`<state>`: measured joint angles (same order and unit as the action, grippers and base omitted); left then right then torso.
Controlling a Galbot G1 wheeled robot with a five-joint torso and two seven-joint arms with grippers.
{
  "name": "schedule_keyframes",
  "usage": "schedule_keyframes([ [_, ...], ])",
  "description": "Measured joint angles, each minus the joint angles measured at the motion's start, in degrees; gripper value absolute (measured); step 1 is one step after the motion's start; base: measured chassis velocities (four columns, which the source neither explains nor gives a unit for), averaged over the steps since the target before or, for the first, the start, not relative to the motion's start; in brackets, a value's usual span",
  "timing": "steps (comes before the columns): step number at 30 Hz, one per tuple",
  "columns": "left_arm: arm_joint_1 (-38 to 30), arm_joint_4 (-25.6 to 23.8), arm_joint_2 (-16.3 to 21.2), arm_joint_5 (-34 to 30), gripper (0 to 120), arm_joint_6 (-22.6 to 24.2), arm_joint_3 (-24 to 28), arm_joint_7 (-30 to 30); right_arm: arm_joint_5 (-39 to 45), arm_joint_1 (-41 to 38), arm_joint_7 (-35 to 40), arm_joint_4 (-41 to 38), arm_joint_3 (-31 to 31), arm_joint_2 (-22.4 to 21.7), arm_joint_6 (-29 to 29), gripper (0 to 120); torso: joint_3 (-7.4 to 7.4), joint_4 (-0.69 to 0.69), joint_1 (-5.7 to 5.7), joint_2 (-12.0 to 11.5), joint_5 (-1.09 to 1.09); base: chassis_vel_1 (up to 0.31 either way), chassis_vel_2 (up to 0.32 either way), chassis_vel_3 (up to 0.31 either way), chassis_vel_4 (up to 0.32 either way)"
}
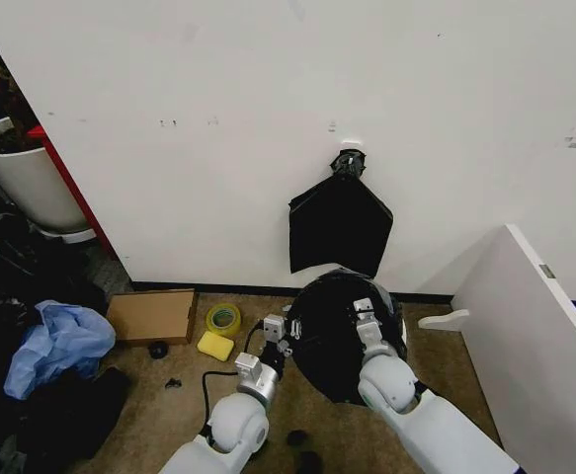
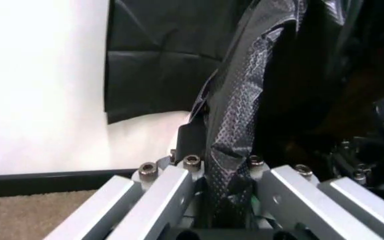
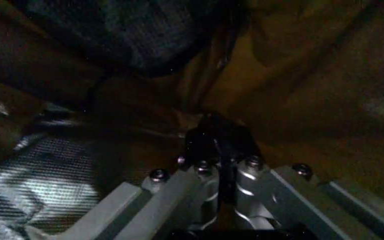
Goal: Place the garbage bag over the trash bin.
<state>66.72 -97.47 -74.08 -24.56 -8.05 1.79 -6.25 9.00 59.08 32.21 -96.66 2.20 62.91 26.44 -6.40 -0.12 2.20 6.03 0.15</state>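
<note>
The glossy black garbage bag (image 1: 329,348) is spread open over the trash bin in front of me, held between both grippers. The trash bin is hidden under it. My left gripper (image 1: 282,334) is at the bag's left edge, shut on a fold of the film (image 2: 235,125) that runs up between its fingers (image 2: 178,175). My right gripper (image 1: 363,316) is at the bag's upper right, inside the brown-lit folds (image 3: 299,75), shut with a pinch of black film at its tips (image 3: 220,142).
A flat kite-shaped black bundle (image 1: 339,225) hangs on the white wall just behind the bag. A cardboard box (image 1: 151,314), a yellow tape roll (image 1: 222,319) and a yellow sponge (image 1: 214,345) lie to the left. Farther left are a blue bag (image 1: 60,341) and a white planter (image 1: 26,176). A white panel (image 1: 534,336) stands on the right.
</note>
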Motion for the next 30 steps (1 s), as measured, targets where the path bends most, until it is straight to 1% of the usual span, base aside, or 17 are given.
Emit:
schedule_keyframes([
  [6, -0.6, 0.9, 0.2, -0.5, 1, 0.1, -0.3, 0.1, -1.2, 1.0, -0.8, -2.0, -0.5, -1.1, -1.6, 0, 0.00, 0.00, 0.00, 0.0, 0.00, 0.000, 0.000, 0.000, 0.000],
  [9, -0.7, 1.5, 0.2, -0.4, 1, 0.1, -0.5, -0.1, 3.0, 1.5, -1.3, -5.7, 1.0, -1.4, -2.4, 0, 0.00, 0.00, 0.00, 0.0, 0.00, 0.000, 0.000, 0.000, 0.000],
  [11, -0.7, 1.8, 0.2, -0.1, 1, 0.1, -0.6, -0.2, 8.2, 1.4, -0.6, -8.9, 2.5, -1.4, -0.2, 0, 0.00, 0.02, 0.00, 0.0, 0.00, 0.000, 0.000, 0.000, 0.000],
  [12, -0.7, 1.8, 0.2, -0.1, 1, 0.1, -0.6, -0.2, 8.2, 1.4, -0.6, -8.9, 2.5, -1.4, -0.2, 0, 0.00, 0.02, 0.00, 0.0, 0.00, 0.000, 0.000, 0.000, 0.000],
  [14, -0.7, 2.1, 0.1, 0.5, 1, -0.1, -0.5, -0.1, 15.1, 0.6, 1.4, -11.7, 4.0, -1.1, 3.8, 0, 0.00, 0.03, 0.00, 0.0, 0.01, 0.000, 0.000, 0.000, 0.000],
  [16, -0.7, 2.5, -0.1, 1.1, 1, -0.5, -0.3, 0.3, 23.9, -1.0, 4.5, -14.2, 4.9, -0.6, 9.4, 0, 0.00, 0.01, 0.00, 0.0, -0.01, 0.000, 0.000, 0.000, 0.000],
  [18, -0.8, 2.5, -0.1, 1.1, 1, -0.5, -0.3, 0.4, 25.0, -1.2, 4.9, -14.5, 5.0, -0.5, 10.1, 0, 0.00, 0.01, 0.00, 0.0, -0.01, 0.000, 0.000, 0.000, 0.000],
  [19, -0.8, 2.6, -0.2, 1.2, 1, -0.8, -0.3, 0.5, 28.2, -2.0, 6.2, -15.0, 5.3, -0.3, 12.4, 0, 0.00, 0.02, 0.00, 0.0, 0.01, 0.000, 0.000, 0.000, 0.000],
  [21, -1.0, 2.6, -0.3, 1.3, 1, -0.9, -0.4, 0.5, 30.9, -2.8, 7.7, -15.0, 5.9, -0.4, 15.0, 0, 0.00, 0.01, 0.00, 0.0, -0.01, 0.000, 0.000, 0.000, 0.000],
  [26, -1.3, 2.1, -0.3, 2.1, 1, -1.2, -0.7, 0.6, 31.5, -4.0, 9.1, -13.3, 7.9, -1.5, 15.7, 0, 0.00, 0.01, 0.00, 0.0, 0.00, 0.000, 0.000, 0.000, 0.000],
  [30, -1.0, 0.8, 0.0, 2.7, 1, -1.3, -0.8, 0.8, 27.7, -4.8, 8.3, -10.0, 10.4, -3.0, 15.7, 0, 0.00, 0.01, 0.00, 0.0, 0.01, 0.000, 0.000, 0.000, 0.000],
])
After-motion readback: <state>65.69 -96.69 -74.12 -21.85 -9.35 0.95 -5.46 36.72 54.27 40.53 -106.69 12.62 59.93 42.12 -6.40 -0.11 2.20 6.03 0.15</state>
